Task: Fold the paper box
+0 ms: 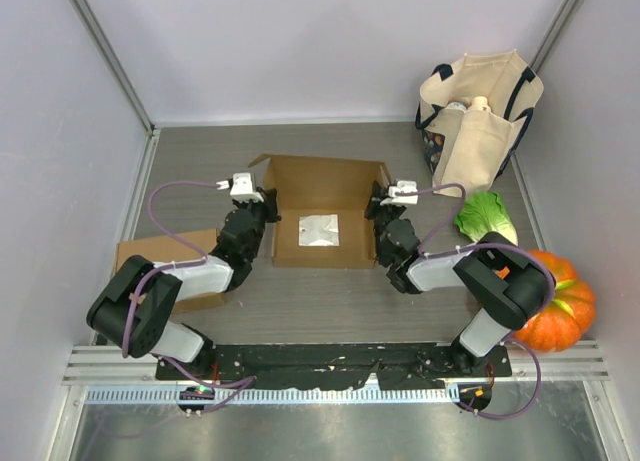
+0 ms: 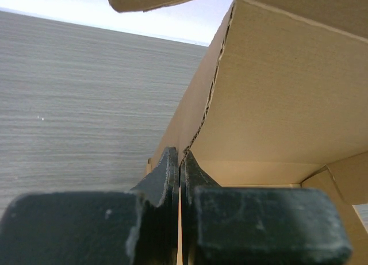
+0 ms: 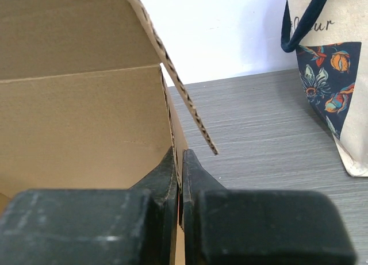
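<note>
two claws clamped paper box (image 1: pixel 325 176) walls, left gripper (image 2: pixel 180 161) and right gripper (image 3: pixel 179 161) one per side; mouth faced up, long axis apparently left-right.

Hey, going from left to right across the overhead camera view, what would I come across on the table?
flat cardboard piece → left gripper → paper box → right gripper → lettuce → pumpkin

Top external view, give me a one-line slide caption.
Left gripper and right gripper each pinch a side wall of the open cardboard box; tote bag, lettuce and pumpkin sit at right.
</note>
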You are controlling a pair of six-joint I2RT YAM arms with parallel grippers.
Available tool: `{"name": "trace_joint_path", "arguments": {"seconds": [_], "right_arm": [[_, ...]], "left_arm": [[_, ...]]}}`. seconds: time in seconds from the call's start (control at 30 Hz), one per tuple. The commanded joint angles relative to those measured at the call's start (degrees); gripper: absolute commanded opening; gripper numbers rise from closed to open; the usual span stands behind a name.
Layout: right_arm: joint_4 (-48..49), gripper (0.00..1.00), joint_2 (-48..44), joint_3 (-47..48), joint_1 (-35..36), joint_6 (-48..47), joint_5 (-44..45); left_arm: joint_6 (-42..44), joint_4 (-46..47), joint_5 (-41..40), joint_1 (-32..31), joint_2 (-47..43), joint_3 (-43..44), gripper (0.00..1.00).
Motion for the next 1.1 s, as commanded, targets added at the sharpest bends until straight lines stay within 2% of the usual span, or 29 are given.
{"name": "trace_joint_path", "arguments": {"seconds": [0.0,0.17,0.27,0.37,0.47,0.5,0.53,0.57,0.6,0.63,0.67,0.7,0.73,0.77,0.83,0.9,0.93,1.07], "right_arm": [[13.7,0.01,0.6,-4.6,3.3,-1.0,2.2],[22.5,0.01,4.3,-9.2,6.1,-4.0,3.8],[22.4,0.01,4.6,-11.6,7.3,-3.0,4.7],[22.4,0.07,3.7,-14.4,8.8,-1.7,5.1],[21.8,0.31,0.1,-18.7,11.5,-2.2,8.1],[20.8,0.56,-1.9,-20.0,14.1,-2.2,9.1],[15.3,0.70,-7.2,-22.0,15.9,-2.4,11.3],[9.9,0.79,-11.7,-22.3,18.6,-2.2,18.7],[1.5,0.80,-16.6,-22.2,22.7,1.9,21.5],[-28.4,0.80,-28.4,-18.9,23.9,8.1,22.7],[-47.2,0.81,-33.6,-15.6,24.0,20.1,18.1],[-59.0,0.81,-37.4,-13.3,23.8,32.2,16.0],[-71.5,0.81,-44.7,-11.6,23.8,34.2,11.8],[-76.7,0.81,-47.7,-10.8,23.9,34.9,4.3],[-91.5,0.81,-53.1,-5.9,24.1,39.0,0.3],[-96.7,0.81,-58.3,-2.9,24.1,37.6,-5.5],[-104.0,0.81,-59.3,2.1,24.1,39.7,-4.7],[-110.3,0.86,-61.7,15.2,24.1,38.1,-1.7]], "left_arm": [[-3.3,3.3,-1.4,-2.1,-1.5,-4.4,0.00],[-5.1,7.5,-2.6,-3.6,-1.2,-7.8,0.00],[-5.6,8.5,-3.2,-4.5,-1.7,-9.7,0.00],[-6.7,9.6,-4.4,-4.5,-2.4,-11.6,0.00],[-6.6,10.5,-4.4,-4.6,-2.3,-12.7,0.00],[-6.5,10.7,-4.3,-4.6,-2.4,-12.9,0.00],[-6.2,11.0,-4.2,-4.6,-2.4,-13.1,0.00],[-5.7,11.1,-4.4,-4.7,-3.0,-13.5,0.00],[-5.5,11.1,-4.5,-4.7,-3.3,-13.7,0.00],[-5.2,11.1,-4.5,-4.8,-3.8,-13.9,0.00],[-4.7,11.0,-4.6,-4.8,-4.6,-14.1,0.00],[-4.1,10.8,-4.8,-4.9,-5.0,-14.1,0.00],[-3.9,10.5,-4.7,-5.0,-5.3,-14.1,0.00],[-3.6,10.0,-4.2,-5.0,-5.7,-14.0,0.00],[-3.7,9.1,-3.7,-5.2,-6.0,-13.7,0.00],[-3.7,9.1,-3.8,-5.3,-5.6,-13.7,0.00],[-3.8,9.4,-4.1,-5.3,-5.4,-13.7,0.00],[-3.0,9.6,-4.5,-5.3,-5.7,-14.6,0.00]]}}
